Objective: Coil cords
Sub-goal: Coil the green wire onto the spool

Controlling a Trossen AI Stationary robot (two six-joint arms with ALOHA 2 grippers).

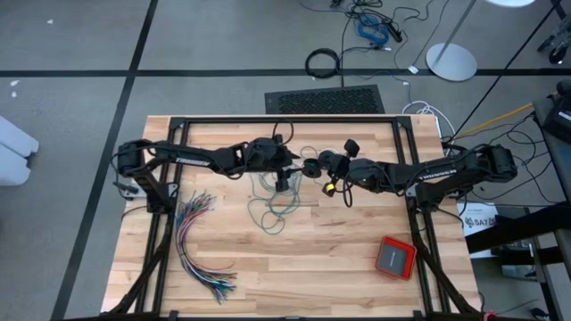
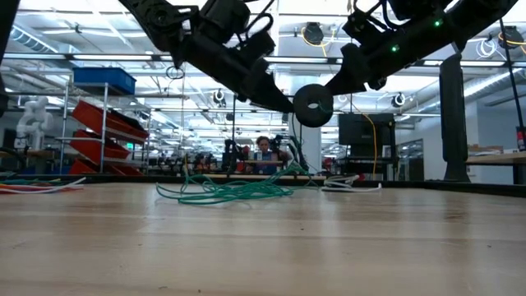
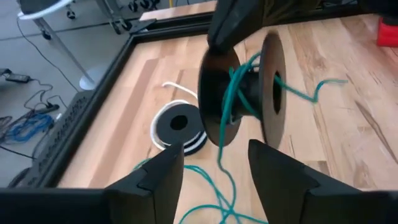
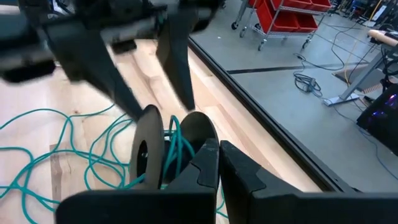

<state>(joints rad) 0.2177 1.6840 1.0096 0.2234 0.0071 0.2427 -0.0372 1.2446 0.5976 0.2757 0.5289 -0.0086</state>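
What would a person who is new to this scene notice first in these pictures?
Most striking is the black spool held in the air over the table's middle by the right gripper, shut on its flange, with the teal-green cord partly wound on it and the rest in a loose tangle on the wood. The open left gripper faces it closely. A second spool with the black and white cord lies flat nearby.
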